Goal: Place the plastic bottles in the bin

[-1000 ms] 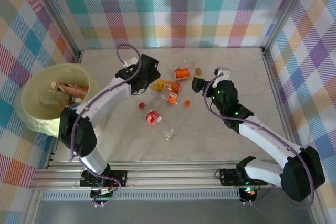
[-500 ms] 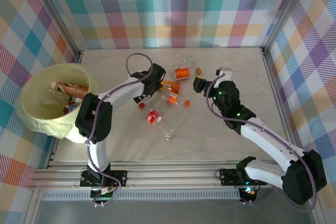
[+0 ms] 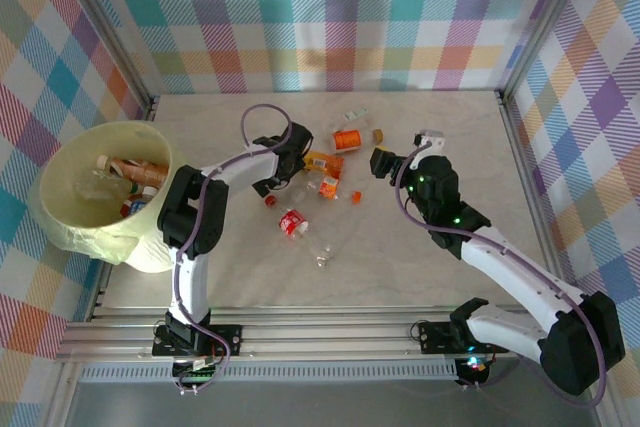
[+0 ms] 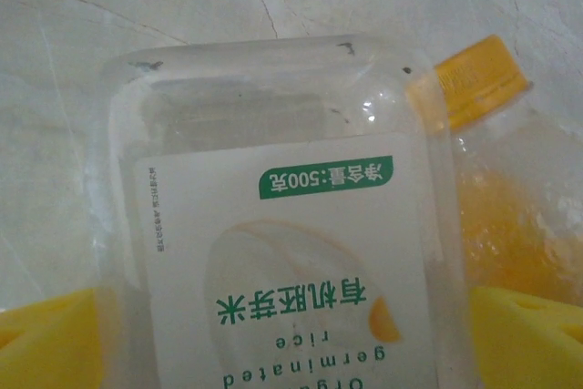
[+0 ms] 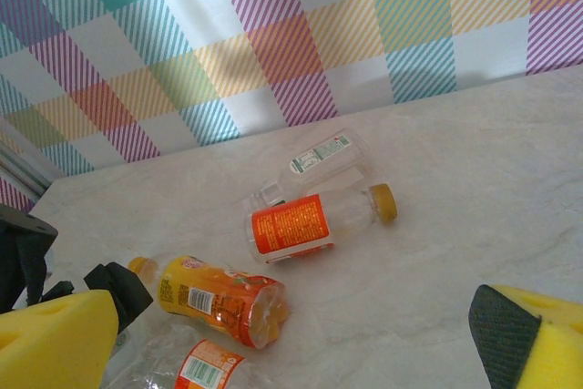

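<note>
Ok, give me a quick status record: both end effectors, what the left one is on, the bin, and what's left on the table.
left end effector: straddling a clear container with a white label; whether it grips it is unclear
right end effector: open, empty
bin: at the table's left edge, several bottles inside
table: more lie loose mid-table, among them an orange-label bottle
task: not finished

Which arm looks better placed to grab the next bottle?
Left. The left gripper has the clear white-labelled bottle between its yellow fingers, so it probably only needs to close. The right gripper hangs open above the table, the orange-labelled bottles lying ahead, none within its grasp.
</note>
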Controlling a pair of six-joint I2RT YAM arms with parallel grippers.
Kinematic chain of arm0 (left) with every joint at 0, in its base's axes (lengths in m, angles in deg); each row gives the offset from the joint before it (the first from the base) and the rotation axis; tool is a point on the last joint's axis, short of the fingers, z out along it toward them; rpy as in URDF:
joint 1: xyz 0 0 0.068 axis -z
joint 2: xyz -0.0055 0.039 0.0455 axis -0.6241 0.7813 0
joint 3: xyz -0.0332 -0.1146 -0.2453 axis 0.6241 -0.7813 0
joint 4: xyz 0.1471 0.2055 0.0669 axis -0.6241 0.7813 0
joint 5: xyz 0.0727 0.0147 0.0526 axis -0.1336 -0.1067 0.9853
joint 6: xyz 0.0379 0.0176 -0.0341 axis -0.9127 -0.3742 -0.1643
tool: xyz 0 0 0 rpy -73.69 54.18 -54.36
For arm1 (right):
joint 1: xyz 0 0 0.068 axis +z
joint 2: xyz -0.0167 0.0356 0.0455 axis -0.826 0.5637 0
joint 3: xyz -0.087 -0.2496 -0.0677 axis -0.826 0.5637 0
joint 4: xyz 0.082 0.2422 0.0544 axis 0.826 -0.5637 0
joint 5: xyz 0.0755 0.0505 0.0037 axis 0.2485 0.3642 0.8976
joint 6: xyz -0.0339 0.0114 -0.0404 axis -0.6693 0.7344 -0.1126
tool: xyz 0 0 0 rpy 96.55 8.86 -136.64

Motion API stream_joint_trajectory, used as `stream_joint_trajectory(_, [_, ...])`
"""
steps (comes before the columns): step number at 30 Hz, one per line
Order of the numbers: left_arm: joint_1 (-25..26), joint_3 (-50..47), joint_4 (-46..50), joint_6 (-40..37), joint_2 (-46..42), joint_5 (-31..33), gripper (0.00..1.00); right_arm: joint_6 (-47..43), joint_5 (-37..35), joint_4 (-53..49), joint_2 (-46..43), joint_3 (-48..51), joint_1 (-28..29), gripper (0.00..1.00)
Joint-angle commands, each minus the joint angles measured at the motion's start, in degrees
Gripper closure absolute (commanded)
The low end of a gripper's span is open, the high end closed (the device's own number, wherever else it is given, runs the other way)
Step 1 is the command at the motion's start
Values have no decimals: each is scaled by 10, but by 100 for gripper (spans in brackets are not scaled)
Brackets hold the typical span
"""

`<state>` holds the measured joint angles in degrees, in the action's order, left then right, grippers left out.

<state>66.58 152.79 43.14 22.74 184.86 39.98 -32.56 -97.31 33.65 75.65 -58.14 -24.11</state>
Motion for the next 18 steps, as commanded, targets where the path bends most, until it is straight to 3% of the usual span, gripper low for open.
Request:
stream_joint_trajectory(1, [-13, 7, -9, -1, 4, 0, 5, -5, -11, -3, -12, 7, 0, 0])
stream_joint_trajectory(7, [-26, -2, -34, -15, 8, -3, 9, -6, -10, -3, -4, 3, 0, 0])
stream_joint_trajectory(13, [-34, 9, -36, -19, 27, -14, 4, -8, -7, -2, 2, -1, 0, 0])
stream_joint_trajectory(18, [-35, -31, -94, -35, -6, -27, 16, -13, -6, -5, 1, -2, 0, 0])
